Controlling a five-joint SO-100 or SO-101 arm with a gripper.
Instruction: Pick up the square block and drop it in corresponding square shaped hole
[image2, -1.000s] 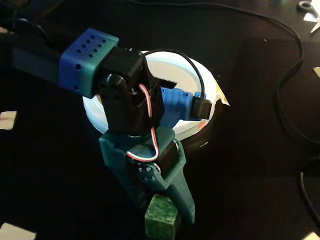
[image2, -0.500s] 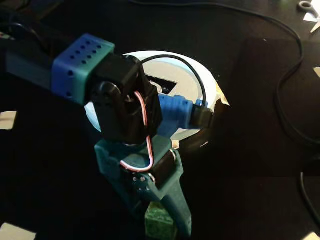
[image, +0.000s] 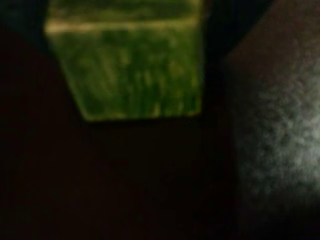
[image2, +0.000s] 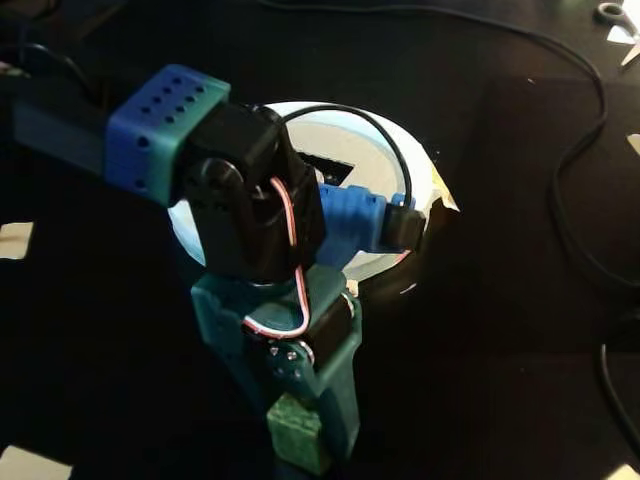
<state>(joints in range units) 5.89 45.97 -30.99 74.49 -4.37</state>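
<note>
The square block (image: 135, 70) is green and fills the top middle of the dark, blurred wrist view. In the fixed view the block (image2: 296, 430) sits at the tip of my teal gripper (image2: 300, 440), which points down near the bottom edge. The jaws stand close against the block's sides, and the gripper looks shut on it. A round white lid (image2: 400, 150) lies behind the arm, mostly covered by it. A dark angular hole (image2: 325, 168) shows in the lid. I cannot tell whether the block touches the table.
The table is black. A black cable (image2: 580, 200) runs down the right side, and another (image2: 610, 390) lies at the lower right. Scissors (image2: 615, 15) lie at the top right corner. Pale patches (image2: 15, 240) mark the left edge.
</note>
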